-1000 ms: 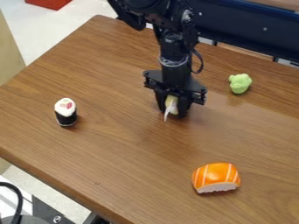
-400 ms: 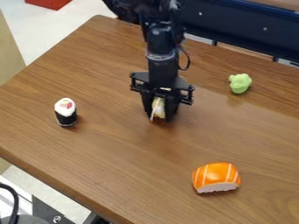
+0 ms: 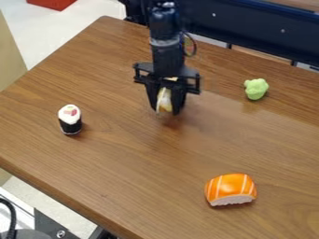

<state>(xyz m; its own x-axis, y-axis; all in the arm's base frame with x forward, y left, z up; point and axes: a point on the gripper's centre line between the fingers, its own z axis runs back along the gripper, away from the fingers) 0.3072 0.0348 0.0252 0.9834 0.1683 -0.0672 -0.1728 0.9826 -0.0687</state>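
The black gripper (image 3: 165, 110) hangs over the upper middle of the wooden table, shut on a pale yellow-and-white piece (image 3: 164, 100) held upright between its two fingers. Part of that piece is hidden by the fingers. To the left stands a sushi roll (image 3: 70, 119) with a black side and a white top marked in pink. A light green lump (image 3: 256, 88) lies to the gripper's right, farther back. Toward the front right rests an orange, white-striped sushi piece (image 3: 230, 189) with a pale underside.
The brown table (image 3: 112, 163) has its left corner and front edge in view. Behind it runs a dark blue beam (image 3: 249, 28). A black cable and metal parts (image 3: 53, 228) are at the lower left, below the table's edge.
The gripper has moved left and then toward the back of the table, carrying the pale piece with it. The sushi roll, green lump and orange piece have stayed in place.
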